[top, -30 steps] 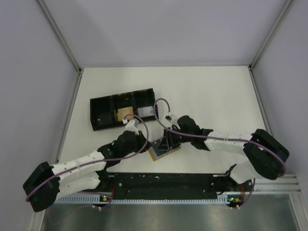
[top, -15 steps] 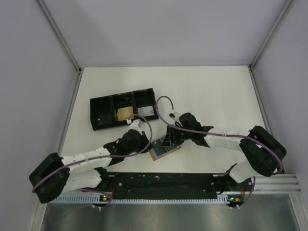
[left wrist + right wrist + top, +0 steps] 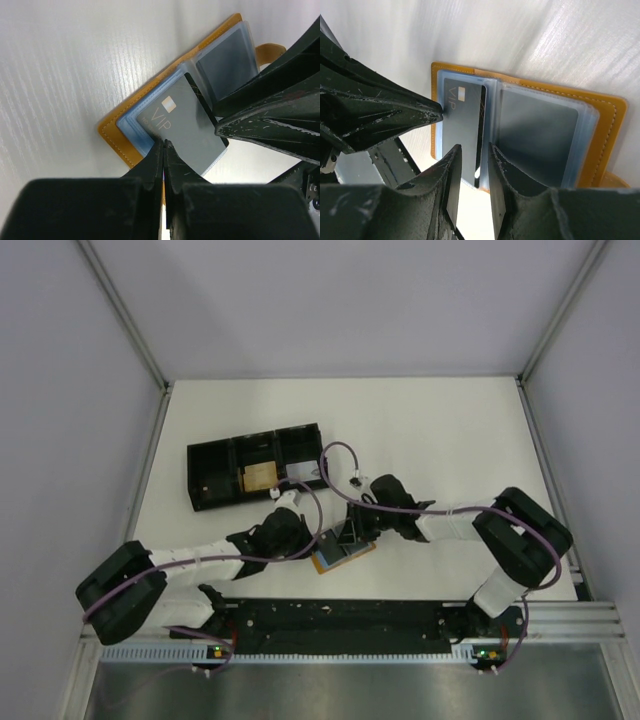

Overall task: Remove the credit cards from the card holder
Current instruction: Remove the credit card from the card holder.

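Observation:
The orange-tan card holder (image 3: 362,551) lies open on the table near the front edge, between both grippers. In the left wrist view its orange edge (image 3: 112,136) frames blue-grey plastic sleeves. A grey card marked VIP (image 3: 187,120) sticks partway out of a sleeve. Another card (image 3: 227,55) sits inside the neighbouring sleeve. My left gripper (image 3: 164,143) is shut, its tips against the VIP card's edge. My right gripper (image 3: 472,148) is slightly open, its fingers either side of the VIP card's (image 3: 462,125) long edge, over the holder (image 3: 605,130).
A black three-compartment tray (image 3: 210,482) stands behind the left arm. A tan item (image 3: 258,477) is in its middle compartment and a pale card (image 3: 306,472) in its right one. The black rail at the table's front edge (image 3: 350,620) is just below the holder.
Both arms have drawn their elbows inward toward the centre. The grippers stay at the holder, which has barely shifted.

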`<state>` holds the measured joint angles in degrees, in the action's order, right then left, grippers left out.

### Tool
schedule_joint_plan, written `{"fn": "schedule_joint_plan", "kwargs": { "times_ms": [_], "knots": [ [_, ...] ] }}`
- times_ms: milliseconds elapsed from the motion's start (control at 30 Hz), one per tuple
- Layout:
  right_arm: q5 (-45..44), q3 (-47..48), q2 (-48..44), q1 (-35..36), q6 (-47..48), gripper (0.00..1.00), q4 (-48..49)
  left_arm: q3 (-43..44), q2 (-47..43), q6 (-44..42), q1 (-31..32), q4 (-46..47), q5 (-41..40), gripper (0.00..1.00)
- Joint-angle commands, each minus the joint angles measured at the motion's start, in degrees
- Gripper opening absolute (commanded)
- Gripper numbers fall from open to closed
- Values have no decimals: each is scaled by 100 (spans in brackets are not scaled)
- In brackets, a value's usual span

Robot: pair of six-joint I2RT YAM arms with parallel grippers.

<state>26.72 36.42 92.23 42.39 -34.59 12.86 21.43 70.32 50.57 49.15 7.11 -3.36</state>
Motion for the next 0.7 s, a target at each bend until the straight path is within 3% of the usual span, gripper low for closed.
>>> {"fn": "schedule_joint_plan", "kwargs": {
  "times_ms": [0, 200, 400, 667],
  "knots": [
    [368, 31, 243, -47, -109, 27, 647, 45, 130, 32, -19, 220, 133, 0],
    [632, -30, 498, -82, -382, 19, 1121, 54, 289, 59, -19, 308, 274, 0],
    [869, -451, 472, -398, -733, 1, 1824, -16, 227, 67, -28, 273, 186, 0],
    [1186, -706, 551, -644, -883, 0, 2360, -34, 201, 76, -54, 238, 177, 0]
  ]
}}
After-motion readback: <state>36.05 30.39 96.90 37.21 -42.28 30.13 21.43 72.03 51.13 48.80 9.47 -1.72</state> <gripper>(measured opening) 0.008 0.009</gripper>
